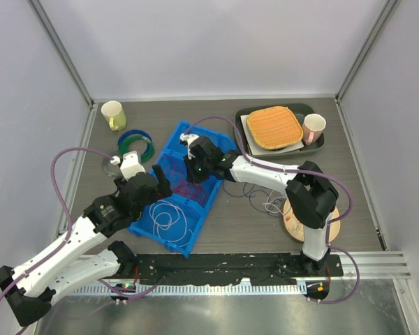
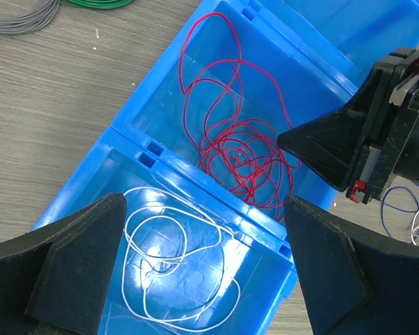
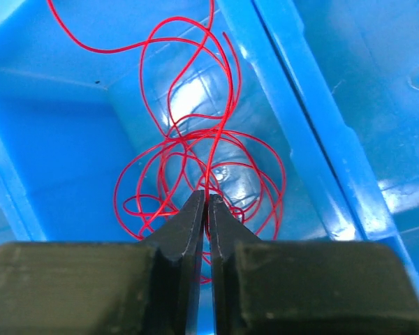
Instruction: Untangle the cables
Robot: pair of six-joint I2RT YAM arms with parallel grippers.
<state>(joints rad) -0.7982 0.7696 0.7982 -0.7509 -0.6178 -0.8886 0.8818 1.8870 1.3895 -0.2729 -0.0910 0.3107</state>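
- Left fingers (image 1: pixel 160 187): spread wide and holding nothing, poised over the near end of the blue bin (image 2: pixel 84 181).
- White cable (image 2: pixel 169 269): alone in the bin's near compartment. Loose open loops, no other colour crossing it. Looks sorted.
- Red cable (image 3: pixel 188 150): in the middle compartment, kept from the white by the divider. Its loops heap over one another toward the right side.
- Right fingers (image 3: pixel 206 206): closed on one red strand, tips low over the heap.
- Dark blue and white strands (image 1: pixel 262 199): on the surface (image 1: pixel 237 230) just right of the bin, overlapping. Too fine to tell if knotted.
- Reckoning: past halfway. White looks done. Red is binned but not yet let go. The strands outside the bin are not yet parted.
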